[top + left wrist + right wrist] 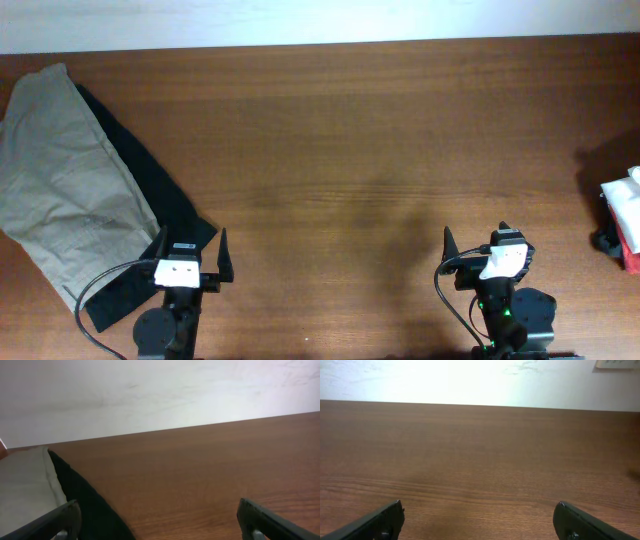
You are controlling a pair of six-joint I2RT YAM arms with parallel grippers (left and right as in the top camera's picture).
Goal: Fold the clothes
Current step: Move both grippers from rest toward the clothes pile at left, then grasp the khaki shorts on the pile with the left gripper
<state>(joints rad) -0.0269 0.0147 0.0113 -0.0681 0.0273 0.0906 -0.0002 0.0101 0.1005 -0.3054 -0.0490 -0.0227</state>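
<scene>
Both arms sat at the near edge of the brown table (350, 150). From above, the left pincer (192, 246) stood with its jaws spread wide and nothing between them, and the right pincer (476, 240) was likewise wide open and empty.

The khaki shorts (60, 180) lay bunched and wrinkled ahead of the left pincer and off to its left, well apart from the right one. They rested on a black cloth (165, 205), whose strip showed along the edge nearer the pincer and ran back under the left arm.

The left wrist camera caught only a corner of this: a seamed edge of the shorts (25, 485) and the black cloth (85, 502) just past its left finger (60, 521), with bare wood ahead.

The right wrist camera showed only wood and wall between its fingers (590, 524).

Only the overhead view took in a white and red bundle (625, 215) far to the right of the right pincer.
</scene>
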